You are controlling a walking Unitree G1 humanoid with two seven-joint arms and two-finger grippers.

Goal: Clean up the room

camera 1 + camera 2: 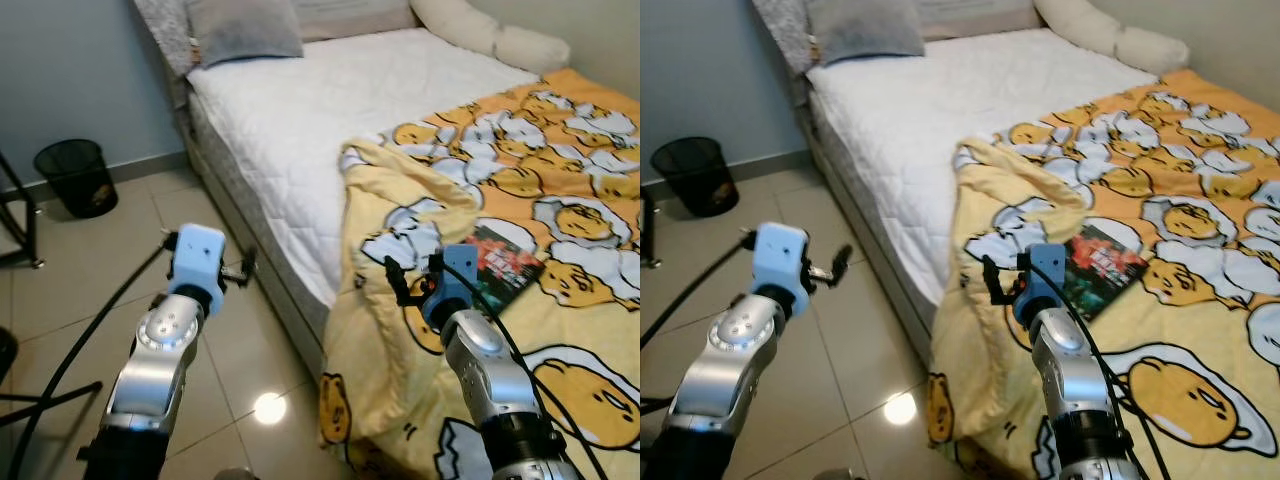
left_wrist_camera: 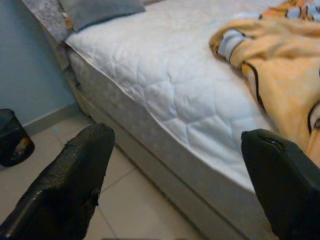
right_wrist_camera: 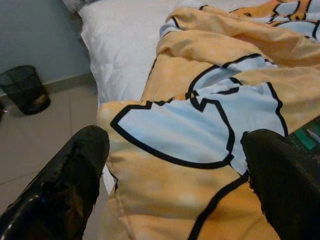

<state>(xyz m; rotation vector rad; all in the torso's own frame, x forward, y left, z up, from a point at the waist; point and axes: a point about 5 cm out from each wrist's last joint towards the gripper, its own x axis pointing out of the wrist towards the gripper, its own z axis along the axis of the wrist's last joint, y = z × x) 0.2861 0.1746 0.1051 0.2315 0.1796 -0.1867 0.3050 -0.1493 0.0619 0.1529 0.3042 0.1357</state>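
Note:
A yellow blanket (image 1: pixel 470 200) printed with egg cartoons lies crumpled across the right half of the bed, and its folded edge (image 3: pixel 190 125) hangs over the side. A dark book (image 1: pixel 505 258) rests on the blanket. My right gripper (image 1: pixel 410 277) hovers open just above the blanket's hanging edge, a little left of the book, with nothing between its fingers (image 3: pixel 65 185). My left gripper (image 1: pixel 245 270) is open over the floor beside the bed and points at the mattress side (image 2: pixel 165 150).
The bare white mattress (image 1: pixel 330 110) fills the bed's left half. A grey pillow (image 1: pixel 240 28) and white pillows (image 1: pixel 490 35) lie at the head. A black mesh bin (image 1: pixel 77 176) stands by the wall on the tiled floor (image 1: pixel 90 290). Black furniture legs (image 1: pixel 25 225) are at far left.

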